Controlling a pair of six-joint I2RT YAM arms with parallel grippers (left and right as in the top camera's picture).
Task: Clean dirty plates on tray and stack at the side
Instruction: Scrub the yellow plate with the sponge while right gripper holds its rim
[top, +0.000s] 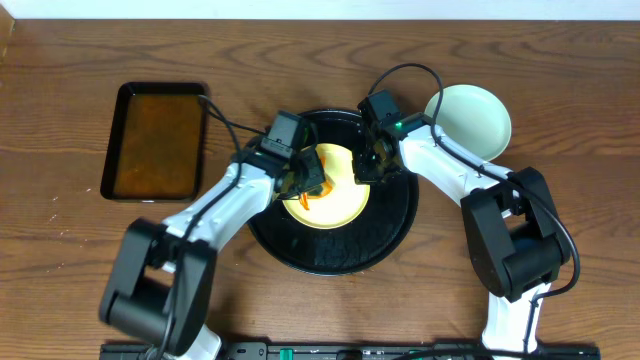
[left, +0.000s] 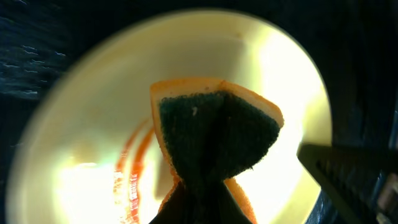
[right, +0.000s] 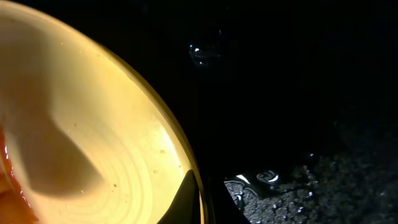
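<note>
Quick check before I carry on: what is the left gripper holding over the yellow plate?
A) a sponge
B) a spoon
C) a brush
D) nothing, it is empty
A: the left wrist view shows an orange sponge with a dark green scrub face, pinched in the left gripper just above the smeared yellow plate.

text: none legible | labels, brands, numbers, signs: none legible | views: all three
</note>
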